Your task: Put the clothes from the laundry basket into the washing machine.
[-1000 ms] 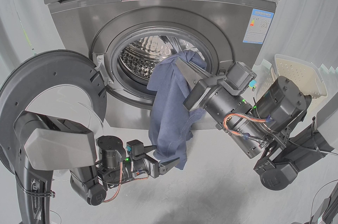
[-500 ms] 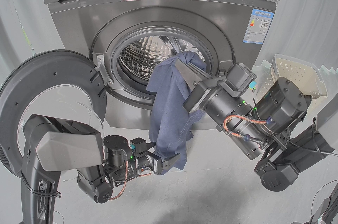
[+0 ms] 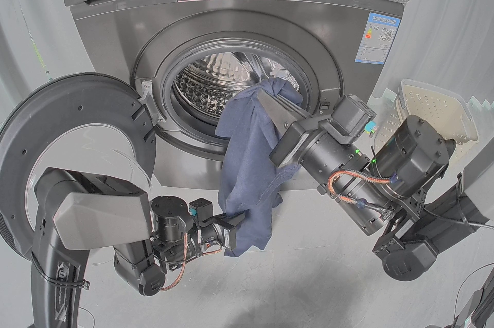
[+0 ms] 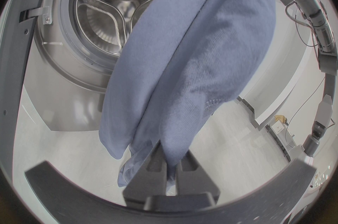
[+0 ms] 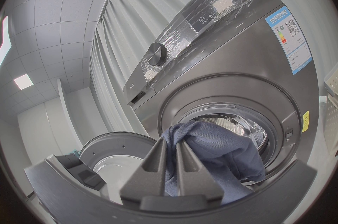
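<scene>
Grey floor (image 3: pixel 309 282) and pale curtains (image 3: pixel 453 10) surround the washer (image 3: pixel 128 30). Its door (image 3: pixel 77 118) is swung open to the robot's left, and the basket (image 3: pixel 437 107) stands at the machine's right side. From the head view, the shirt (image 3: pixel 247 154) hangs in front of the drum mouth with its long axis almost vertical. Its top is bunched in front of the right half of the opening, where the right fingers (image 3: pixel 272 107) are clamped on it. Its bottom hem is pinched by the left fingers (image 3: pixel 232 217) low down, above the floor. Most of the cloth is therefore outside the drum, and the opening lies up and behind from the left fingers; the right arm is the nearer one to it. I judge that the next move must carry the hem up and forward past the rim, otherwise the tail may drape out over the door seal. From the left wrist view, the fingers are together on a fold of the hem, and the cloth rises from them toward the drum (image 4: pixel 105 17). From the right wrist view, the fingers are closed with blue cloth caught between them, and the drum mouth is just beyond.
</scene>
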